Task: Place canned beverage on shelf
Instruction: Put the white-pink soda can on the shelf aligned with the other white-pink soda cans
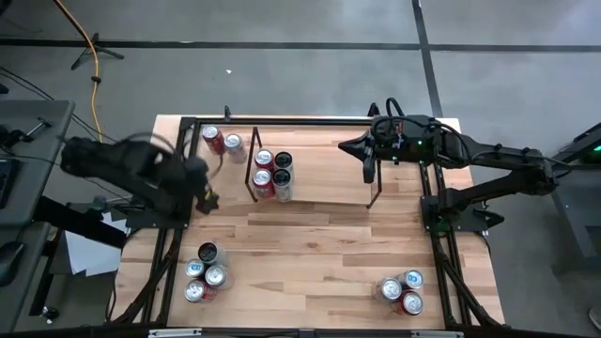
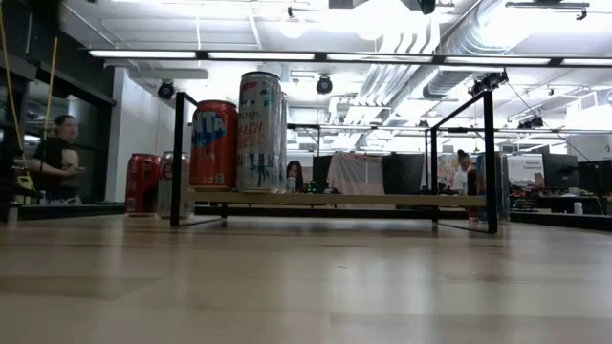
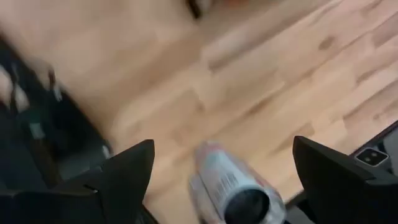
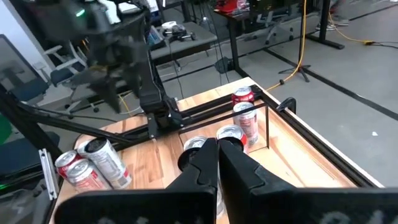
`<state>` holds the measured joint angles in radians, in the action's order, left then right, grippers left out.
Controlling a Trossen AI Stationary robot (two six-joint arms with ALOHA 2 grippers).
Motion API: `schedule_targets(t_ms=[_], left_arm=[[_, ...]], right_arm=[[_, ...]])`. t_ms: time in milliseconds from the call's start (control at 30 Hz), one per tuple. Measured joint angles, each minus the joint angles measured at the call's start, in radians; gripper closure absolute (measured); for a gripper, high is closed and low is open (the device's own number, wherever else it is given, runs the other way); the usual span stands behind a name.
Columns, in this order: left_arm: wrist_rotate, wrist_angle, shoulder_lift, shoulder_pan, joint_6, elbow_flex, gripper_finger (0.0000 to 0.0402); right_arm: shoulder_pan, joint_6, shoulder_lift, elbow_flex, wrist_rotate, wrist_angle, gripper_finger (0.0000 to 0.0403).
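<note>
From above I see the shelf (image 1: pixel 315 174) on the far half of the table (image 1: pixel 310 244), with four cans (image 1: pixel 273 173) clustered at its left end. Two more cans (image 1: pixel 222 142) stand just left of it, at the far left corner. My left hand (image 1: pixel 205 198) sits blurred over the table's left edge, left of the shelf. My right hand (image 1: pixel 369 167) hangs over the shelf's right end. Four cans (image 1: pixel 204 272) wait near left, three cans (image 1: pixel 402 290) near right.

The shelf (image 1: pixel 315 174) top is occupied only at its left end by four cans (image 1: pixel 272 173); the rest is left bare. Open table (image 1: pixel 310 253) is seen between corner can clusters.
</note>
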<state>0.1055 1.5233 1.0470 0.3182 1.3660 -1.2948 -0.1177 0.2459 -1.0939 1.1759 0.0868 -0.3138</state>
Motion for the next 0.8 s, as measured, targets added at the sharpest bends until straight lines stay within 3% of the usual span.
schedule_targets(t_ms=[133, 233, 433, 800], left_arm=[[0.002, -0.065, 0.051, 0.204, 0.296, 0.01, 0.0064], [-0.007, -0.103, 0.121, 0.297, 0.402, 0.01, 0.0064], [-0.103, -0.112, 0.271, 0.373, 0.413, 0.001, 0.0064], [-0.072, -0.117, 0.358, 0.38, 0.4, -0.008, 0.0064]], right_arm=[[0.0, -0.025, 0.0, 0.0, 0.001, -0.004, 0.0402], [0.0, -0.046, 0.0, 0.0, 0.005, -0.005, 0.0402], [0.0, -0.045, 0.0, 0.0, 0.061, -0.011, 0.0402], [0.0, -0.045, 0.0, 0.0, 0.064, -0.026, 0.0402]])
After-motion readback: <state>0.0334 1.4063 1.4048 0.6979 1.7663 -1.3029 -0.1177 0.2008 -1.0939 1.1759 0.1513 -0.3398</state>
